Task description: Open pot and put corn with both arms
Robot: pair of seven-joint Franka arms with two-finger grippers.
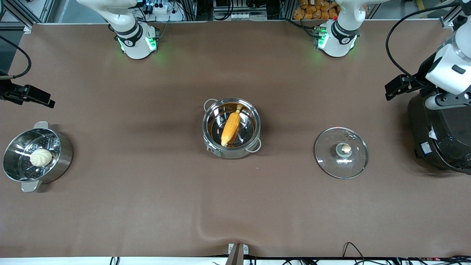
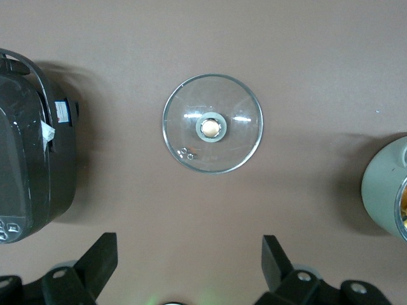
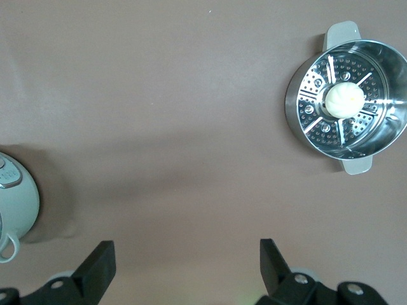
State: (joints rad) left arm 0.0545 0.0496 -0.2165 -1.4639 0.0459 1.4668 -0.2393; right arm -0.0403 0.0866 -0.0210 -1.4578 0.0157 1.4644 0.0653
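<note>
Front view shows the corn (image 1: 231, 128) lying in the uncovered pot (image 1: 231, 127) mid-table, its glass lid (image 1: 341, 152) resting toward the left arm's end. Left gripper (image 2: 189, 262) and right gripper (image 3: 187, 267) hover high, fingers spread, empty.

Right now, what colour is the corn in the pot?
Yellow-orange, with a paler stem end. The corn shows best in the front view, lying in the pot.

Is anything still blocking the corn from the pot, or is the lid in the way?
Nothing visible does. The corn already lies inside the open pot. The lid rests on the table toward the left arm's end, apart from the pot. Both grippers are open, over bare table.
</note>
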